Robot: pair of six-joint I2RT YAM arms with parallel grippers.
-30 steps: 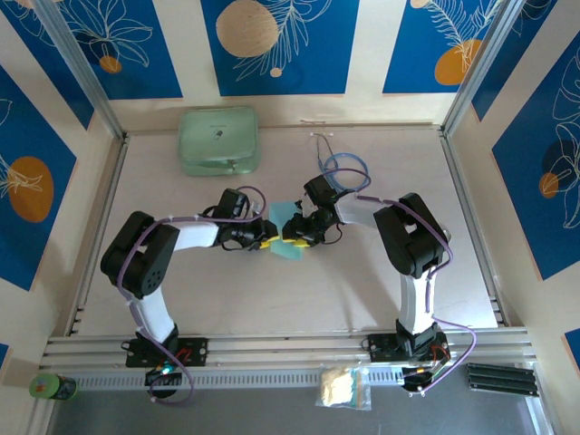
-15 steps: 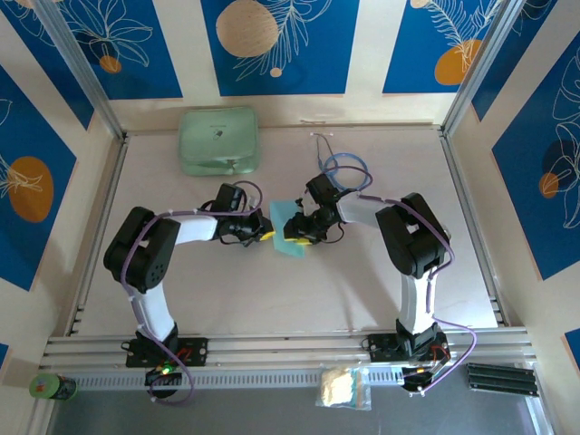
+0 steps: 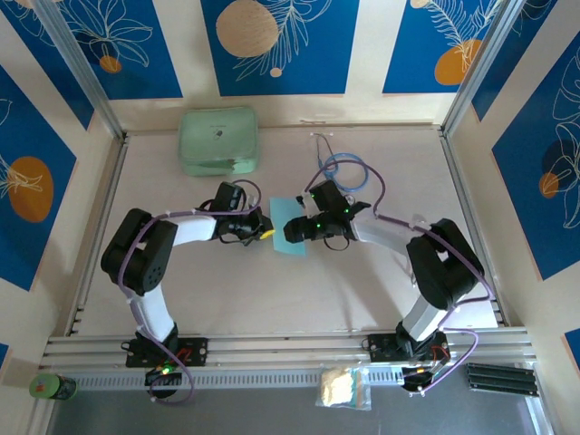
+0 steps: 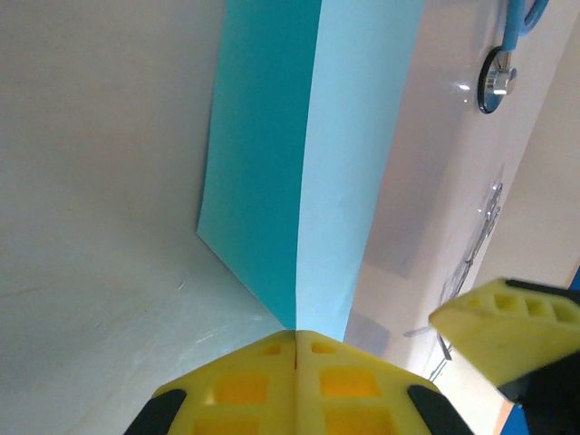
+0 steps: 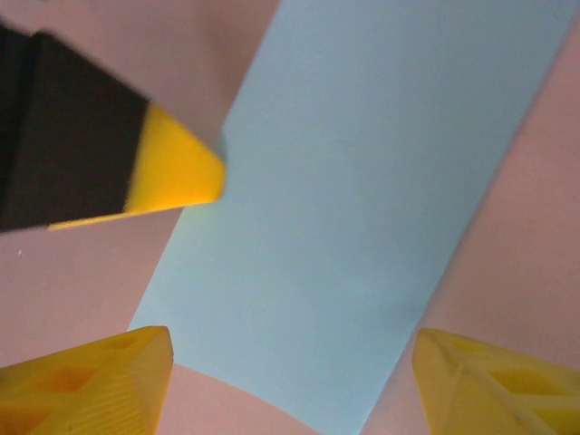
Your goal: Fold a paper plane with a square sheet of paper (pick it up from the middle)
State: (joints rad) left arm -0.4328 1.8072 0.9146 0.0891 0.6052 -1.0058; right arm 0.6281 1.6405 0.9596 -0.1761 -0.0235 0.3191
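Front-right of the mint-green case (image 3: pixel 217 140), the left gripper (image 4: pixel 295 340) has clamped onto the folded square sheet of paper (image 4: pixel 272 163) as the right gripper (image 5: pixel 290 353) springs open, likely handing over the hold.

The square sheet of paper (image 5: pixel 362 208) looks smooth and matt (the table (image 4: pixel 91 181) slightly glossy).

Cyan paper (image 3: pixel 285 210), one face darker teal, between yellow fingertips (image 4: pixel 240 390). Mint-green case (image 3: pixel 217 140) at eleven o'clock; blue-tubed stethoscope (image 3: pixel 344 169) at one. Blue wall panels (image 3: pixel 313 63), white leaves, orange discs.
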